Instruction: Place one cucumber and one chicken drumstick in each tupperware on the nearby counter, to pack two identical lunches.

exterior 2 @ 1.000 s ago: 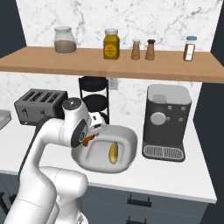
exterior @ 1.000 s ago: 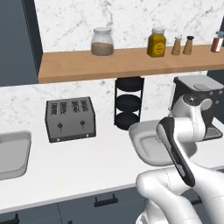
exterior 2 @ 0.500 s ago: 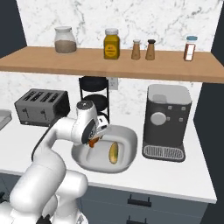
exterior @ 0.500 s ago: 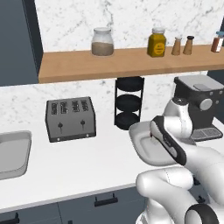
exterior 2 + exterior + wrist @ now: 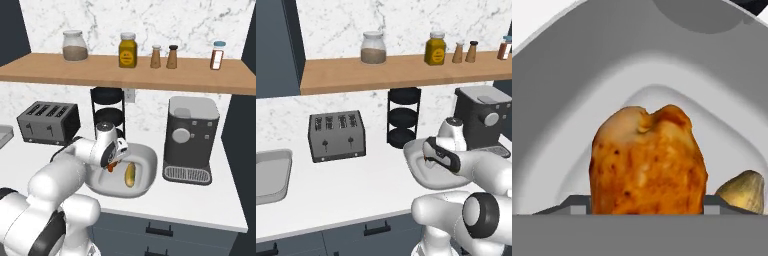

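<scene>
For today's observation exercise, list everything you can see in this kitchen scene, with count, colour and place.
tupperware: one, light grey, on counter before the hand
chicken drumstick: one, orange-brown, between the fingers, over the tupperware
cucumber: one, yellowish-green, lying in the tupperware
toaster: one, dark grey, counter left
tiered rack: one, black, by wall
coffee machine: one, dark grey, counter right
jars and shakers: five, wooden shelf
second tupperware: one, grey, far left
hand: one, white, shut on the drumstick

The drumstick [image 5: 647, 160] looks glossy, with mottled, rough orange-brown skin. The tupperware [image 5: 572, 100] is smooth matt grey, like plastic. The shelf [image 5: 150, 75] looks like wood, the toaster [image 5: 337, 136] like dull metal.
</scene>
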Available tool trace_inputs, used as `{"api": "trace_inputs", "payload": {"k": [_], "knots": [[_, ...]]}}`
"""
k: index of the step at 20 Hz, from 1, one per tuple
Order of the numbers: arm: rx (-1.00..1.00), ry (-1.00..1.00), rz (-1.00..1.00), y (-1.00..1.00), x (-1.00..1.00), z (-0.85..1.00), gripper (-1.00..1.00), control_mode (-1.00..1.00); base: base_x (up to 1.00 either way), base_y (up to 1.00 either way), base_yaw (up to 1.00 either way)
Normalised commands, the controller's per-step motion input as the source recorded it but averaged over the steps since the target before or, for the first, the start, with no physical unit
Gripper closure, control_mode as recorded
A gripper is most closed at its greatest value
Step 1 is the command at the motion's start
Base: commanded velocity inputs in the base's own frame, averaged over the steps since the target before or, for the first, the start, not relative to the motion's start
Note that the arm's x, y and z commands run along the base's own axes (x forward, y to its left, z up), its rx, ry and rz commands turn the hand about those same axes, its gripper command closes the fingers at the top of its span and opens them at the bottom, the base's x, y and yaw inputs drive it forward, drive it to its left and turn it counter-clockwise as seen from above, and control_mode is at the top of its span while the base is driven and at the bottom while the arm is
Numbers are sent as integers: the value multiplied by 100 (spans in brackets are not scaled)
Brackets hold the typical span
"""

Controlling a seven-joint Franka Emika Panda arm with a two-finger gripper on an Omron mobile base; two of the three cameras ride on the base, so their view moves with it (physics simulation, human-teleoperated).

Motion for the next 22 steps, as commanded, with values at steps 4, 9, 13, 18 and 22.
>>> {"api": "trace_inputs", "payload": {"k": [4, 9, 13, 18, 22], "knots": [[1, 0, 2, -31, 28, -39, -100, -100, 0, 0, 0], [2, 0, 2, -8, 8, 49, -100, -100, 0, 0, 0], [-3, 6, 0, 27, -5, 100, -100, -100, 0, 0, 0], [11, 15, -18, 29, -17, 71, -100, -100, 0, 0, 0], [38, -9, -41, 57, -46, 47, -100, -100, 0, 0, 0]]}}
